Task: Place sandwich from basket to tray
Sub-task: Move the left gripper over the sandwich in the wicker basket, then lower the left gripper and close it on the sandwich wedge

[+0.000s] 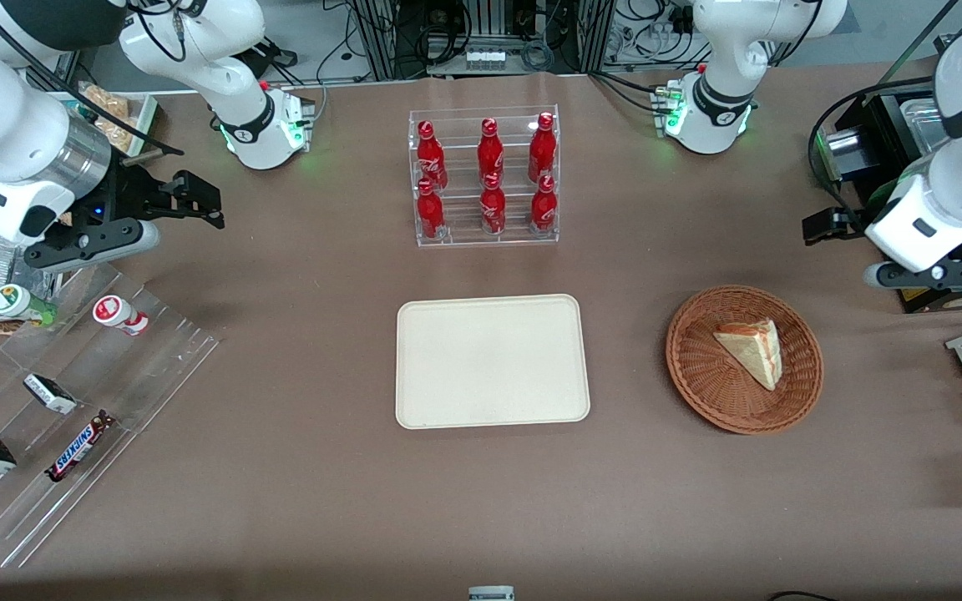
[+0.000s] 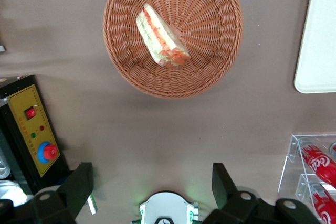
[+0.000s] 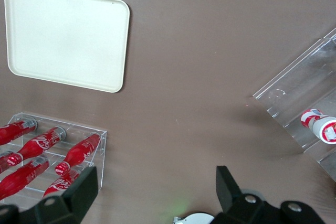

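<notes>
In the round reddish-brown woven wicker basket (image 1: 744, 361), a small triangular white-bread sandwich (image 1: 752, 348) with red, orange and green filling lies on its side, untouched. The left arm's black two-finger gripper (image 2: 152, 187) hovers well apart from it, farther from the front camera, its fingers (image 2: 223, 182) spread wide and empty. Bare brown tabletop (image 1: 631, 250) separates basket from gripper. The flat rectangular cream-beige plastic tray (image 1: 493, 361) sits beside the basket, toward the parked arm's end, a strip of tabletop between their rims.
</notes>
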Motion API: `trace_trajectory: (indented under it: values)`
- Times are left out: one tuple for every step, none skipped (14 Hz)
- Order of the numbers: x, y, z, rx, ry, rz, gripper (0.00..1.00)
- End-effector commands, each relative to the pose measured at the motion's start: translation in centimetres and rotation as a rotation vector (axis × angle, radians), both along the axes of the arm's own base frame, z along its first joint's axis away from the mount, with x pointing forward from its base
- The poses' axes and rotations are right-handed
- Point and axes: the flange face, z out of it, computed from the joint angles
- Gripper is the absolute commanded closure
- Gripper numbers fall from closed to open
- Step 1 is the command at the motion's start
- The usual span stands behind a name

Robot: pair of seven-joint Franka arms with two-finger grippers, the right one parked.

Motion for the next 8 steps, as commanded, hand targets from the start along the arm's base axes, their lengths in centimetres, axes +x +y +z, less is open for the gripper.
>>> trace_trajectory:
  values:
    - [-0.1,-0.3,-4.3,0.006,-0.008,0.003,0.0]
    - [0.0,-0.3,-6.1,0.005,-0.014,0.001,0.0]
    - [0.4,-0.4,-7.9,0.005,-0.016,0.0,0.0]
    - [1.1,-0.5,-9.7,0.006,-0.011,-0.002,0.0]
    - [1.6,-0.5,-11.2,0.007,0.001,-0.002,0.0]
    - [2.2,-0.4,-12.4,0.008,-0.001,0.0,0.0]
    - [2.7,-0.2,-13.8,0.011,-0.001,0.005,0.0]
    - [3.0,-0.1,-15.1,0.012,0.006,0.013,0.0]
